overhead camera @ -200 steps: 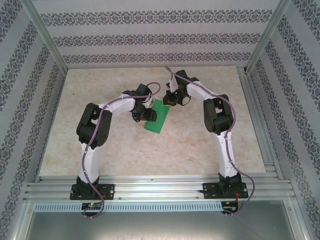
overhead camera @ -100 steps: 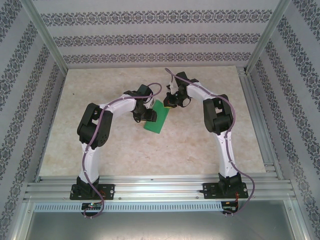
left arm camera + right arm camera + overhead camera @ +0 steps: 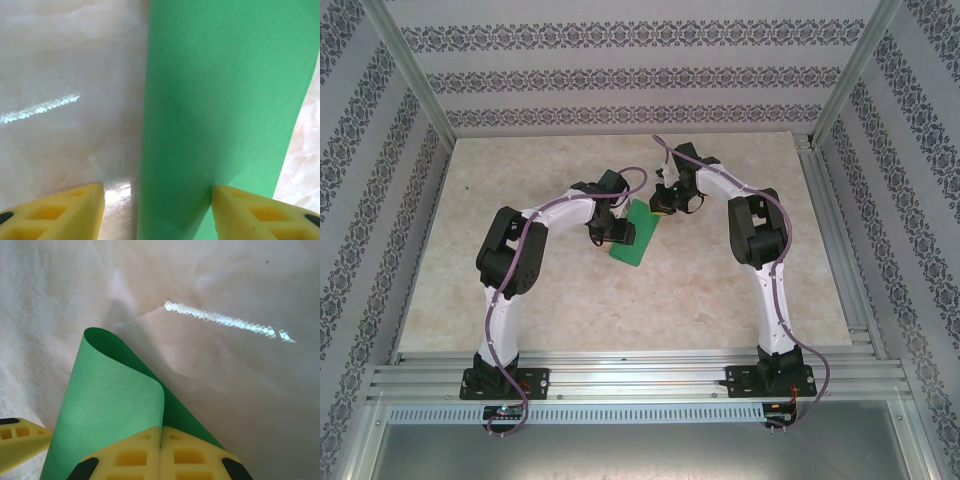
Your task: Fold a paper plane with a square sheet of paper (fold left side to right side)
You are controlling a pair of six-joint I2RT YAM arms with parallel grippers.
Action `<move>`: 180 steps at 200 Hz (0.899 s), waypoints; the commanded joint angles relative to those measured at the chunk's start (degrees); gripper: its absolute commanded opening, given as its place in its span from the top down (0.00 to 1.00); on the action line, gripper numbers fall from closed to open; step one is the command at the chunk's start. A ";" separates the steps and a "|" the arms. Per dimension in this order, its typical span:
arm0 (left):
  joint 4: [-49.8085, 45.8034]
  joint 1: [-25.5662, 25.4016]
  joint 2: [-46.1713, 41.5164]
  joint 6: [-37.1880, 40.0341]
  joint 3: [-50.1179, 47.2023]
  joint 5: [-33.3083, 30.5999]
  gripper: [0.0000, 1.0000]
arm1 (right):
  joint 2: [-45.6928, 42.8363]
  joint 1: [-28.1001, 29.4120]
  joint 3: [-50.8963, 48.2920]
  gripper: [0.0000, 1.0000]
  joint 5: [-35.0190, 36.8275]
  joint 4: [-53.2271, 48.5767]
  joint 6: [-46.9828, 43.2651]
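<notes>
At the near edge both arm bases sit on the metal rail (image 3: 640, 372). The arms reach out over the pale marbled table (image 3: 580, 310) and meet near its middle. The paper (image 3: 636, 238) lies there between them as a green strip set slightly aslant, its near end toward the left arm and its far end toward the right arm. The left gripper (image 3: 613, 234) is at the paper's left long edge, about midway along. In the left wrist view its jaws stand apart. One finger (image 3: 55, 210) is over bare table just beside the paper and the other (image 3: 260, 217) is over the green, so the paper's edge runs up between them. Whether they press down I cannot tell. Farther out, the right gripper (image 3: 658, 204) is at the paper's far end. In the right wrist view its fingers (image 3: 130, 457) are together. The paper's upper layer curls up off the table and comes down into the seam between them, so they are clamped on the paper. A darker green layer shows beneath it to the right. A yellow fingertip (image 3: 20, 440) of the left gripper sits just beside the paper at that view's lower left. Beyond the arms, bare table runs to the patterned back wall (image 3: 620, 75).
</notes>
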 commanded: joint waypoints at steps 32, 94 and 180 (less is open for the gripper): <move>-1.75 -2.41 2.90 -0.71 0.39 2.06 0.41 | -2.53 -0.45 -0.07 0.96 0.70 -0.40 -1.57; -2.09 -2.52 3.17 -0.44 0.31 1.40 0.45 | -3.75 -0.42 -2.31 0.96 0.47 0.99 -1.03; -1.90 -2.85 3.56 -0.70 -0.19 1.39 0.44 | -3.41 -0.49 -1.80 0.95 0.73 0.96 -0.93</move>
